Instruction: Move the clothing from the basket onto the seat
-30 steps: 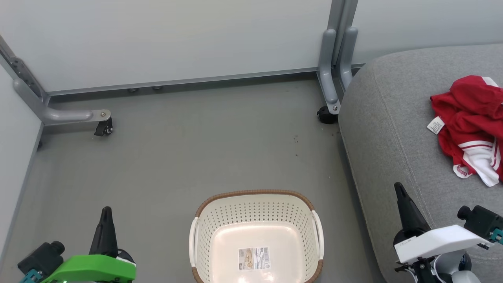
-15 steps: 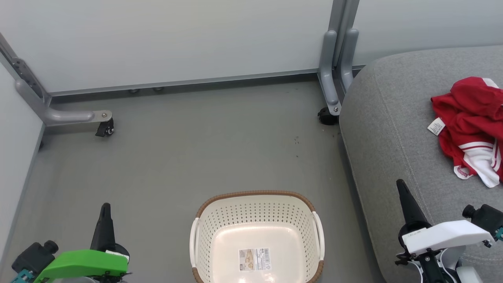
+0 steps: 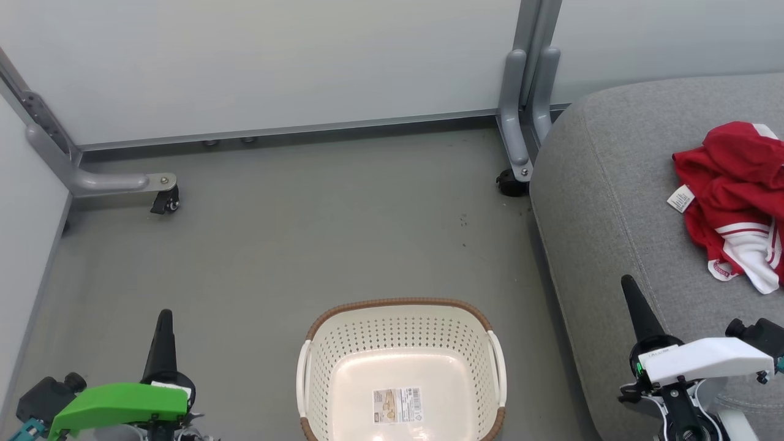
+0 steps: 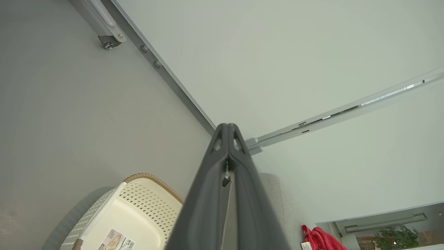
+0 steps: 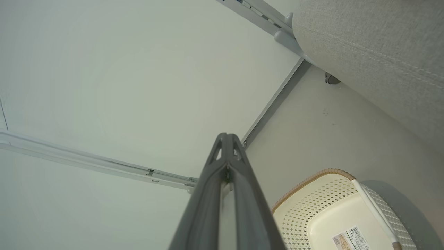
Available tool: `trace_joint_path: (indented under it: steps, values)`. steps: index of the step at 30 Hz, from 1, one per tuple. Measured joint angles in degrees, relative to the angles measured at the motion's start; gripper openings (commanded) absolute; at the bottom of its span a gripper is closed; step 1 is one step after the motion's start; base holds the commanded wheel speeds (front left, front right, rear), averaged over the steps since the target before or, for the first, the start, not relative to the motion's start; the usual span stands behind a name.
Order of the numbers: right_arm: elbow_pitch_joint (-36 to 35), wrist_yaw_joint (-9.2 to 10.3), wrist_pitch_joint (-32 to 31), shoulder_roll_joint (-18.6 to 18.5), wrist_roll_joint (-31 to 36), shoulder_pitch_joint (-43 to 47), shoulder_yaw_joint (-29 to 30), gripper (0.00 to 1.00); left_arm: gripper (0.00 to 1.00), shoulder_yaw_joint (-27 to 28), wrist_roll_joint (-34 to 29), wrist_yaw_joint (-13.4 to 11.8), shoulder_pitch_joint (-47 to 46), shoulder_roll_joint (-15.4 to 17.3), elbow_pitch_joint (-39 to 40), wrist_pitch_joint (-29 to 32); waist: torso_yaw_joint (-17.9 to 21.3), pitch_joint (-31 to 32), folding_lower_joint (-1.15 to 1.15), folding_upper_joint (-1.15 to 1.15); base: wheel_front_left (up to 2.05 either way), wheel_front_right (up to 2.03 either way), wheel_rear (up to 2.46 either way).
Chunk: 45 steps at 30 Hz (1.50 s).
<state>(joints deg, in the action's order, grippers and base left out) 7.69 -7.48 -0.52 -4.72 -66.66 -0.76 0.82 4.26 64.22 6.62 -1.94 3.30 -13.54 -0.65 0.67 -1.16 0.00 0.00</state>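
My right gripper (image 3: 626, 282) was fully closed, fingertips pressed together, with nothing between them. It pointed forward just over the near edge of the seat (image 3: 612, 184). My left gripper (image 3: 164, 315) was likewise closed and empty, above the floor (image 3: 275, 245), left of the basket (image 3: 398, 302) and apart from it. The basket held nothing but the sticker (image 3: 397, 404) on its bottom. The clothing (image 3: 732, 190) lay crumpled on the seat, well in from its edge and apart from both grippers. I judged the transfer complete and the step in hand a final check. To perform it well: confirm the basket empty, confirm no cloth overhangs the seat, and park both arms clear of rim and cushion.
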Motion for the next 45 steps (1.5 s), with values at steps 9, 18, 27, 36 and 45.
trace_joint_path:
  steps: [9, 18, 27, 36, 45]
  values:
    - [1.14, 0.00, -0.74, -0.01, -5.05, -0.82, 0.45, 0.00, 0.00, 0.51, 4.97, 0.18, -0.88, -0.09, -0.08, 1.20, -0.10, 0.15, 0.00, 0.00, 0.00, 0.00, 0.00]
    - [2.18, 0.00, -1.42, -0.01, -9.79, -1.87, 0.97, 0.00, 0.00, 0.90, 9.85, 0.26, -1.35, -0.14, -0.15, 2.53, -0.20, 0.29, 0.00, 0.00, 0.00, 0.00, 0.00]
    - [3.16, 0.00, -1.94, 0.00, -14.04, -2.48, 1.53, 0.00, 0.00, 1.18, 14.17, 0.43, -2.16, -0.22, -0.24, 3.63, -0.30, 0.44, 0.00, 0.00, 0.00, 0.00, 0.00]
    - [4.05, 0.00, -2.50, 0.02, -18.02, -3.14, 2.02, 0.00, 0.00, 1.42, 18.15, 0.48, -2.41, -0.29, -0.32, 4.70, -0.40, 0.59, 0.00, 0.00, 0.00, 0.00, 0.00]
    - [4.93, 0.01, -3.12, 0.07, -21.65, -4.01, 2.47, 0.00, 0.00, 1.70, 21.96, 0.52, -2.94, -0.33, -0.38, 5.64, -0.50, 0.73, 0.00, 0.00, 0.00, 0.00, 0.00]
